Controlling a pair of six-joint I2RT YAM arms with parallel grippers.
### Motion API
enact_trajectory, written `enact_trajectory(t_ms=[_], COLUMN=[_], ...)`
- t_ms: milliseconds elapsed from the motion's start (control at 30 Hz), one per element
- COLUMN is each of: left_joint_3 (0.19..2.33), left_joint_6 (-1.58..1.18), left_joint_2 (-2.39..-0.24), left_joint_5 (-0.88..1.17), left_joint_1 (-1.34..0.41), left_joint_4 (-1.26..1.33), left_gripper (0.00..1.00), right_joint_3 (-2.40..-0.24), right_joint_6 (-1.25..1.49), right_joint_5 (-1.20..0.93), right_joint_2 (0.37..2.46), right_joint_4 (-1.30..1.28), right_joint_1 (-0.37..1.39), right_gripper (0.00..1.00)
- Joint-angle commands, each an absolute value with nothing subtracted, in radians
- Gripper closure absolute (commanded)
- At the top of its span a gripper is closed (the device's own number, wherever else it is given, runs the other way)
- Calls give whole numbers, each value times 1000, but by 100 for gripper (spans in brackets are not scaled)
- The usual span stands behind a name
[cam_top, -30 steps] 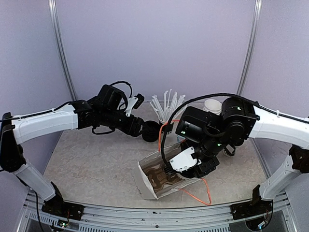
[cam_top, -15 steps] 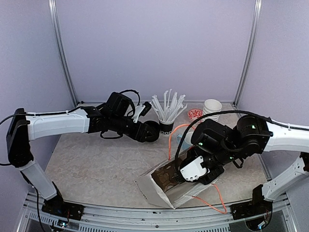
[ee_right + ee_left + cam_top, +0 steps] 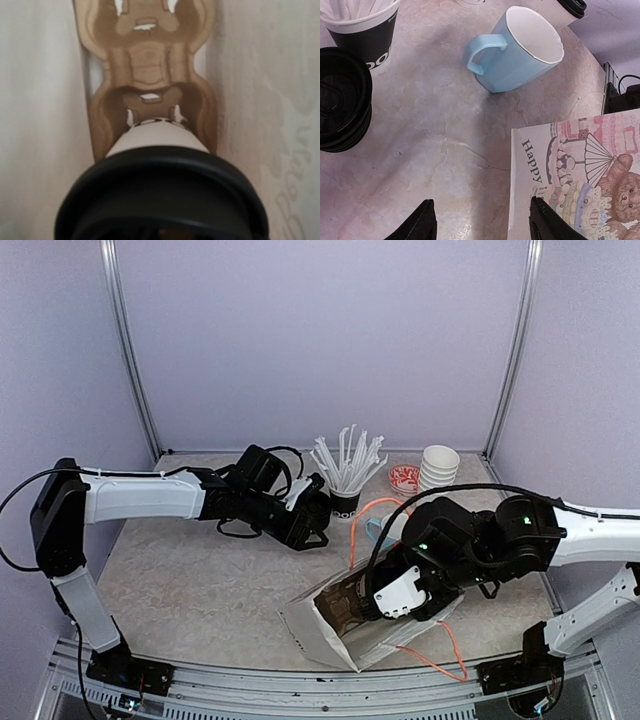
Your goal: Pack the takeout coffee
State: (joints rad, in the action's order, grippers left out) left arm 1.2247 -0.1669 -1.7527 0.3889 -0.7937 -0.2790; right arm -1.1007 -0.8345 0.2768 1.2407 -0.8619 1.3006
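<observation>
In the right wrist view a white takeout cup with a black lid (image 3: pixel 160 195) fills the lower middle of the frame, lid toward the camera. Its base sits at a slot of the brown cardboard carrier (image 3: pixel 147 60) inside the gift bag. My right gripper (image 3: pixel 378 595) reaches into the bag's mouth (image 3: pixel 335 625); its fingers are hidden behind the lid. The second lidded white cup (image 3: pixel 568 7) shows at the top edge of the left wrist view, beyond the blue mug. My left gripper (image 3: pixel 484 223) is open and empty, low over the table beside the bag's printed side (image 3: pixel 570 180); it also shows in the top view (image 3: pixel 312 530).
A light-blue mug (image 3: pixel 520 50) stands ahead of my left gripper. A stack of black lids (image 3: pixel 342 100) and a black cup of white straws (image 3: pixel 362 25) are to its left. Plain stacked white cups (image 3: pixel 440 465) and a small red-patterned dish (image 3: pixel 404 478) stand at the back right.
My left arm has stretched right and down toward the bag. My right arm and the bag have shifted nearer and to the right, then nearly stopped.
</observation>
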Motion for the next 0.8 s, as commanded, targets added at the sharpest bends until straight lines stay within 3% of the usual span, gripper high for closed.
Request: enact_trajectory(t_ms=[0,767], left_joint_3=[1258,1281], left_joint_6=[-134,-72], left_joint_2=[-1772,-1828], left_joint_5=[467,601], left_joint_1=[-796,-804], left_joint_4=[-286,-307], left_gripper=[38,41], right_joint_3=[-1091,-987], right_joint_6=[-859,-896], right_joint_5=[338,338], right_joint_2=[1243,1234], right_joint_4=[-798,-745], right_joint_1=[1313,1312], right_gripper=[100,100])
